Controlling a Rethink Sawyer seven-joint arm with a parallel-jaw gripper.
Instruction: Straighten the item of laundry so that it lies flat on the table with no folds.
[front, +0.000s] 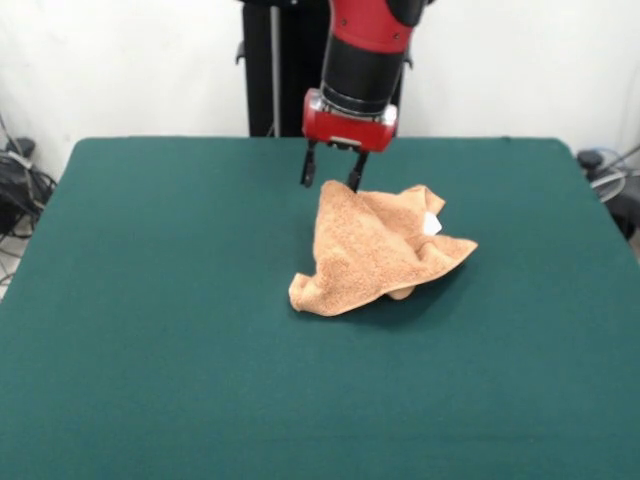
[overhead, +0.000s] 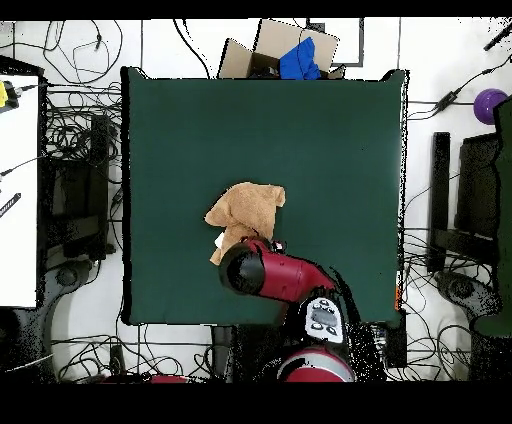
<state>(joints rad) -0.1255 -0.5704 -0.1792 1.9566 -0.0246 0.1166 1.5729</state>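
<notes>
Front view shows the fingers (front: 333, 176) parted, empty, just above the crumpled towel (front: 375, 250) on the desk (front: 150, 300); pinching one far corner seems best.

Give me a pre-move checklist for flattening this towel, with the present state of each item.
1. Towel lying flat: not ok, it is bunched with folds and a raised peak.
2. Gripper open: ok, its two fingers stand apart with nothing between them.
3. Gripper placed over the towel: ok, it hangs just above the towel's far edge.
4. Room to spread: ok, bare table surrounds the towel on every side.
5. White tag visible: ok, near the towel's right corner.
6. Which layer lies on top: cannot tell.
</notes>
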